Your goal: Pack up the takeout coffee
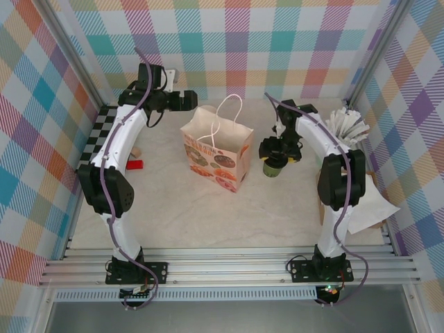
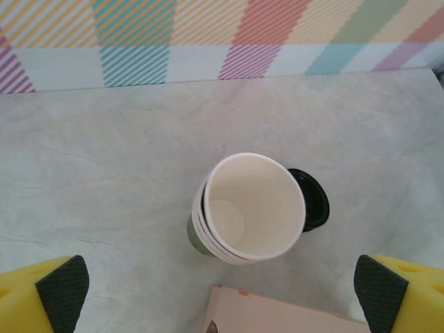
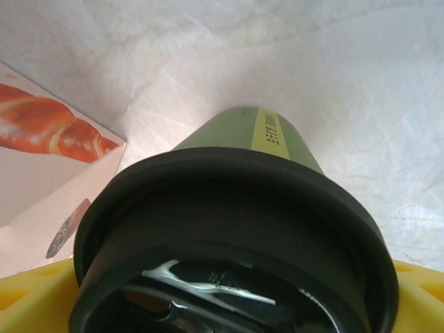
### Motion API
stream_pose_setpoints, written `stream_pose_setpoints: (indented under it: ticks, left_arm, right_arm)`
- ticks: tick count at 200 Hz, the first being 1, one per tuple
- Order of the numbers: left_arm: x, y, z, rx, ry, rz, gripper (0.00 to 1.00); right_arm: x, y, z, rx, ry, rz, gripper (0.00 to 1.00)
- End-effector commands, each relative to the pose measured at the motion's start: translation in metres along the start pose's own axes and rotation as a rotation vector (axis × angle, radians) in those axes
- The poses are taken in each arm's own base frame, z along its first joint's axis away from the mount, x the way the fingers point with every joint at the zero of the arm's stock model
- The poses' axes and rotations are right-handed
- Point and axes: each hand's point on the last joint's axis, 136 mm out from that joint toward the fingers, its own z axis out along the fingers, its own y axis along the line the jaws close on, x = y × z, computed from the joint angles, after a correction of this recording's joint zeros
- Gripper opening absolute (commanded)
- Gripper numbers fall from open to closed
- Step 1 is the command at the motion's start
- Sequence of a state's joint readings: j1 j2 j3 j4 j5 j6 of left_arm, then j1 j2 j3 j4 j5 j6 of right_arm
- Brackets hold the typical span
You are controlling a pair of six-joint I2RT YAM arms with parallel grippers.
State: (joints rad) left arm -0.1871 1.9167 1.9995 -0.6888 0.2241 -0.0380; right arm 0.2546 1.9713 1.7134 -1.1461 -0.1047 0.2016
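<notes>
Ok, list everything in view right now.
takeout coffee: one, dark green with black lid, right of the bag
paper bag: one, pale with food prints, table centre
cup stack: one, green outside, cream inside, behind the bag
spare lid: one, black, beside the stack
white sticks: one bunch, white, far right
red block: one, red, left side
left tool: one, yellow fingers, open above the stack
right tool: one, yellow fingers, at the coffee's lid, grip unclear

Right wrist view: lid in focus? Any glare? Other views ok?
Right wrist view: the round black plastic lid is close and soft, with a white glare streak; the dark-green paper cup under it and the marbled table are sharper. Left wrist view: crisp, faint shadow beside the stack of green-and-cream paper cups. Top external view: even light, no harsh shadows.
</notes>
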Motion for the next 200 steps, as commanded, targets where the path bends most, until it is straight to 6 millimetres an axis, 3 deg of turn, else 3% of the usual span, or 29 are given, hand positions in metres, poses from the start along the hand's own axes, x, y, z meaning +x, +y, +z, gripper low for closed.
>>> stream_pose_setpoints:
  ticks: [1,25,66,200]
  left_arm:
    - [-0.025,0.011,-0.021,-0.062,-0.107,-0.029,1.0]
    - [-0.021,0.011,-0.017,-0.057,-0.091,-0.038,1.0]
    - [-0.019,0.013,-0.017,-0.067,-0.08,-0.038,1.0]
    - [-0.008,0.021,-0.009,-0.105,-0.022,-0.08,1.0]
  right_arm:
    - [0.01,0.001,-0.003,-0.011,0.006,0.034,0.94]
    - [0.008,-0.004,-0.005,0.043,-0.011,0.038,1.0]
    - [0.003,-0.012,-0.011,0.144,-0.028,0.002,1.0]
    - [-0.001,-0.003,-0.013,0.177,-0.013,-0.1,1.0]
